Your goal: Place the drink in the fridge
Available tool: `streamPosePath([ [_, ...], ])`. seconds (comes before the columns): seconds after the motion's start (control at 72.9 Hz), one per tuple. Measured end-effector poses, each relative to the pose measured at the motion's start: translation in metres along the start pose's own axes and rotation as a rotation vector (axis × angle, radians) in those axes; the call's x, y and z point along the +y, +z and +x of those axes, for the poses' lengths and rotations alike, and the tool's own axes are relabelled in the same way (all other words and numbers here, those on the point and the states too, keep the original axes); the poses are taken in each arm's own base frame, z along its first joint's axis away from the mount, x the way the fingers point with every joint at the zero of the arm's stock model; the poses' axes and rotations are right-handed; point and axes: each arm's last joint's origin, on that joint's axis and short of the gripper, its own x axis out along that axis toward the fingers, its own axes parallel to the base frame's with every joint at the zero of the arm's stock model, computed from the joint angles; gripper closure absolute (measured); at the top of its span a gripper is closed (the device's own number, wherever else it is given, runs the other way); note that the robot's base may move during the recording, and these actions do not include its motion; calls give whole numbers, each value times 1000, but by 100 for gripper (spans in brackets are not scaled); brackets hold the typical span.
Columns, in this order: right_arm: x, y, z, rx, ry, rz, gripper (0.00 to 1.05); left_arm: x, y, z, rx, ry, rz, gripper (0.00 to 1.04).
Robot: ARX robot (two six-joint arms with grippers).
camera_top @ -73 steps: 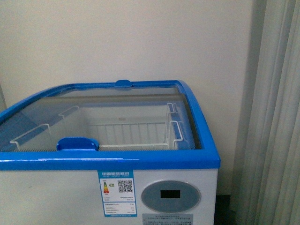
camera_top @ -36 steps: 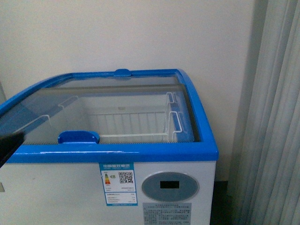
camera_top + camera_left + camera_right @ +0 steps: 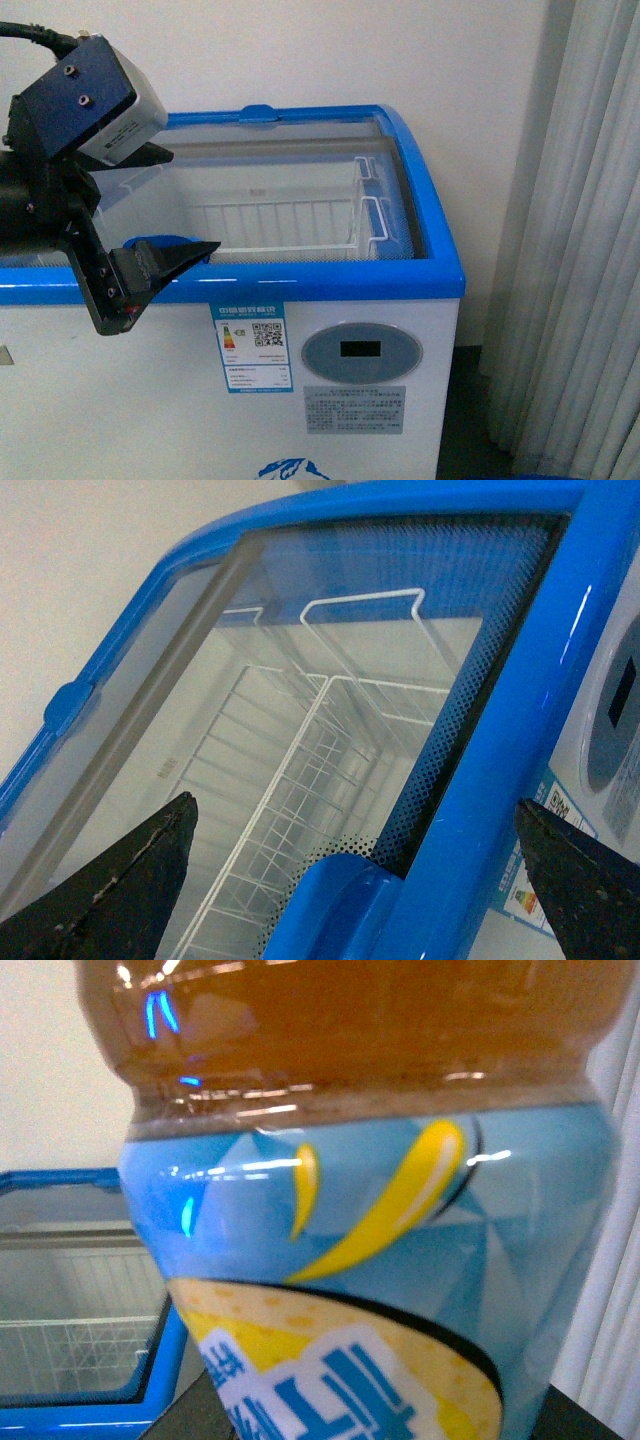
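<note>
Drink (image 3: 350, 1260) — plastic bottle of amber-orange liquid with a pale blue-and-yellow label. It fills the right wrist view, outside the fridge (image 3: 430, 282); cap unseen. Judged liquid-heavy, smooth-walled and slightly yielding, so best held round the labelled middle, firmly but without crushing. Right gripper: hold on the bottle not shown, cannot tell. Left gripper (image 3: 192, 200) — jaws spread wide, empty, poised at the blue lid handle (image 3: 335, 905). The glass lid (image 3: 300, 170) looks closed.

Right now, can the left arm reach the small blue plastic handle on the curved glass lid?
Probably yes: the open left gripper hovers at the small blue plastic handle, which lines up between its jaws, nothing blocking.
</note>
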Motion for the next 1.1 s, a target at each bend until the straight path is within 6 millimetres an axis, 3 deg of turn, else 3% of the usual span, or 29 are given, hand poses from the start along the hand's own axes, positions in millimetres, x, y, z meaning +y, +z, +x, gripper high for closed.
streamPosePath([
  [0.439, 0, 0, 0, 0, 0, 0, 68, 50, -28, 6, 105, -74, 236, 8],
  [0.892, 0, 0, 0, 0, 0, 0, 68, 58, -48, 25, 114, -131, 309, 8],
  [1.098, 0, 0, 0, 0, 0, 0, 68, 72, -53, 44, 76, -115, 305, 8],
])
